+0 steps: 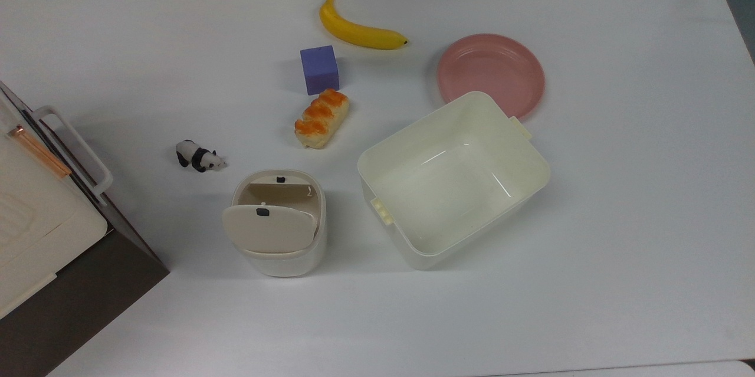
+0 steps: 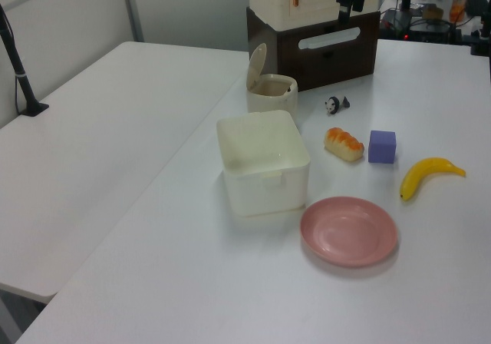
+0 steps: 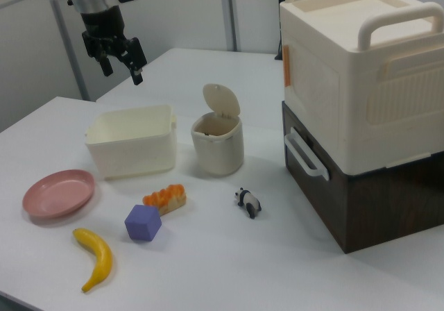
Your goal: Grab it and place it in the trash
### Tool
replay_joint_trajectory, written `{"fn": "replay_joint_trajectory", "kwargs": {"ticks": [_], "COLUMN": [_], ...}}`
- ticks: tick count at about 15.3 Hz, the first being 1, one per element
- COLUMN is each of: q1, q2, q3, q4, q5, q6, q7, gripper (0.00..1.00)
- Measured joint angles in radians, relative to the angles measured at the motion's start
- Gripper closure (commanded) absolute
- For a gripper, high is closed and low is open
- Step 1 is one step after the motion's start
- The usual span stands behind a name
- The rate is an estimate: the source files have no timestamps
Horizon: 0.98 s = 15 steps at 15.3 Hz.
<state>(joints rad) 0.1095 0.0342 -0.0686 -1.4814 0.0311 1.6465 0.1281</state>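
Note:
The trash (image 1: 283,262) is a small cream-beige bin standing on the white table with its flap lid (image 1: 268,228) tipped up and open. It also shows in the left view (image 2: 270,92) and in the right view (image 3: 218,148). Which thing is the "it" to be grabbed is unclear. My gripper (image 3: 122,69) hangs high in the right view's upper left, above and behind the large tub. It is open, nothing sits between its fingers, and it is well apart from the trash.
A large cream tub (image 1: 531,156) stands beside the trash. Around them lie a panda figurine (image 1: 199,157), a bread roll (image 1: 321,117), a purple cube (image 1: 319,69), a banana (image 1: 361,32) and a pink plate (image 1: 491,64). A cream case on a dark cabinet (image 3: 361,103) stands at the table's edge.

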Motion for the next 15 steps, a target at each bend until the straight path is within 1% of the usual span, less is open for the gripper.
{"fn": "replay_joint_trajectory", "kwargs": {"ticks": [15], "q1": [-0.001], "q2": [-0.004], "q3": [-0.014], "q4": [0.000], "q5": [0.000], "q6": [0.000], "q7": [0.000], "gripper": [0.00]}}
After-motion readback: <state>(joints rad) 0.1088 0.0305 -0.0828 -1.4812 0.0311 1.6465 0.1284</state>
